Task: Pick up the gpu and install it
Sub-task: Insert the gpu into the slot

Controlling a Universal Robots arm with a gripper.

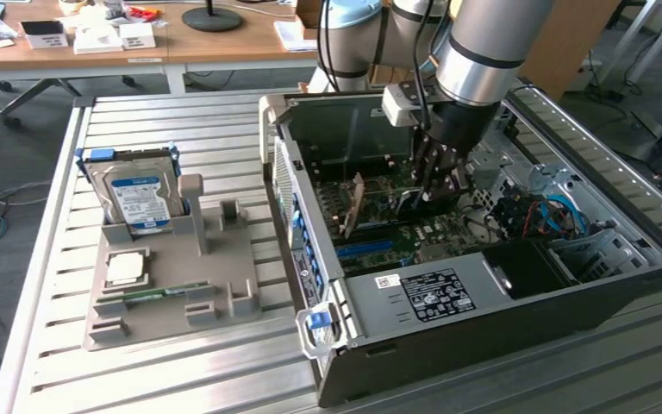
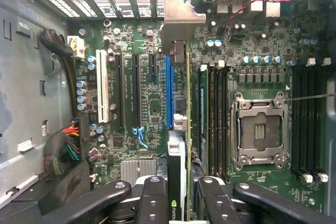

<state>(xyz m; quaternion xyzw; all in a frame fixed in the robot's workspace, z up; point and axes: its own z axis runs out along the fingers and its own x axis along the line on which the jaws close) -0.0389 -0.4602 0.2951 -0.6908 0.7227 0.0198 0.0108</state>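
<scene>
The pincer is gripping the gpu edge-on, holding it just ahead of itself at the motherboard's blue slot; pickup is looking done, seating unconfirmed.

A robotics lab: slatted metal workbench, office desks, opened computer case

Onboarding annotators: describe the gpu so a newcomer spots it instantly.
Look into the open computer case on the slatted table. Gripped by the end effector, the gpu stands on edge over the motherboard, the only card with a silver end bracket.
</scene>
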